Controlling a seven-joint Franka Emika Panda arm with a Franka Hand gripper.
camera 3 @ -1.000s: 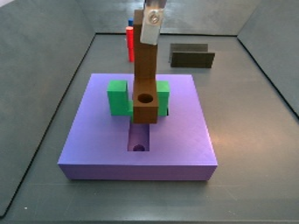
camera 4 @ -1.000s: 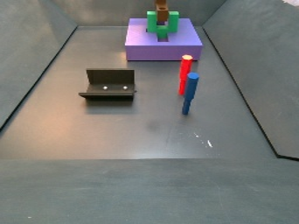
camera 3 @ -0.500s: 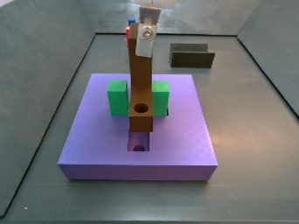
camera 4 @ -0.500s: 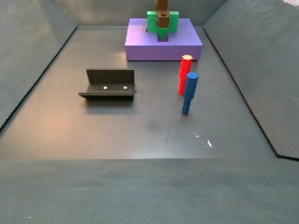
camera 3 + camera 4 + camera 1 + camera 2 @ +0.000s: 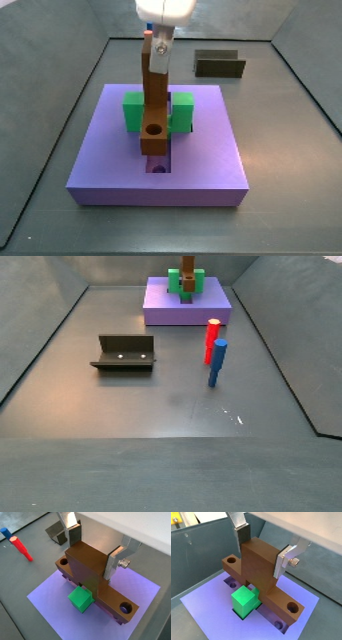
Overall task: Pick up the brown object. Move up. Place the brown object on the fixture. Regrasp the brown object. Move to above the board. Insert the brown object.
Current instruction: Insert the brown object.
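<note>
My gripper (image 5: 160, 48) is shut on the upper end of the brown object (image 5: 154, 100), a long brown bar held upright with its round hole low down. The bar's lower end is still above the lengthwise slot of the purple board (image 5: 201, 160), right beside the green block (image 5: 134, 113). How high it hangs I cannot tell. In both wrist views the silver fingers (image 5: 113, 564) (image 5: 286, 562) clamp the bar's top (image 5: 90, 559) (image 5: 261, 559), above the green block (image 5: 81, 598) (image 5: 244, 599) and the board (image 5: 57, 609) (image 5: 208, 604). A brown crosspiece with a round hole at each end shows below.
The dark fixture stands on the floor away from the board (image 5: 219, 64) (image 5: 124, 353) (image 5: 57, 533). A red cylinder (image 5: 211, 341) and a blue cylinder (image 5: 217, 364) stand upright to one side of the fixture. Grey walls enclose the floor.
The gripper has moved down with the brown object. The bar's holed lower end has come a little lower but is still above the board's slot.
</note>
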